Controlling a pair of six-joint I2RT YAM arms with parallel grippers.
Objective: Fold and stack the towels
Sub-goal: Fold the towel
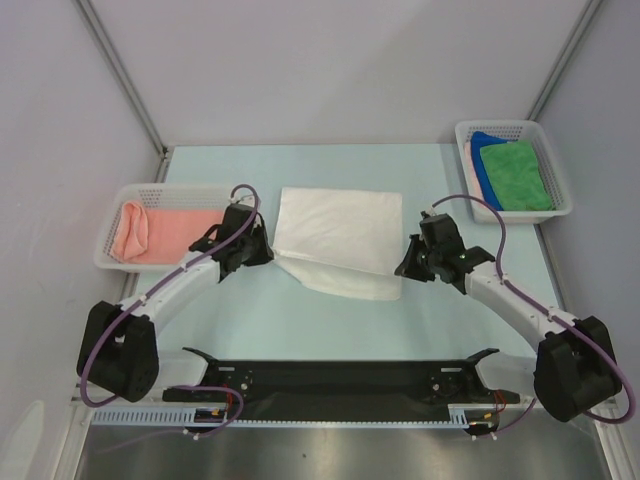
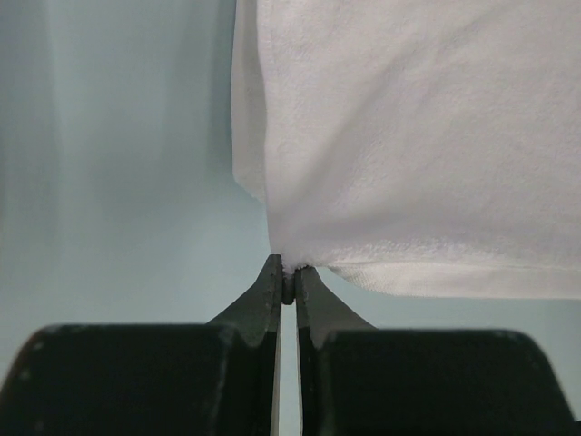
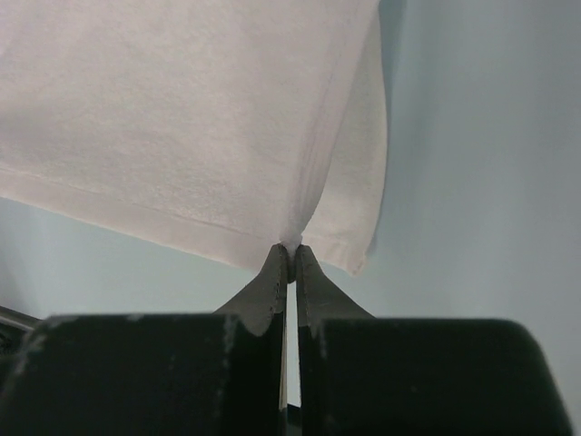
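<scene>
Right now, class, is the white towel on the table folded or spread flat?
Mid-fold: the white towel shows two offset layers, with left pincer and right pincer each shut on a corner.

Diffuse, even overhead light. The table (image 1: 330,320) renders pale blue-green and carries only faint, soft-edged shadows. A dull sheen runs along the metal strip (image 1: 330,455) at the near edge. In both wrist views the white towel (image 2: 408,136) is bright, its nap only softly resolved; the black foreground is underexposed and blurred.

No legible text or labels.
</scene>
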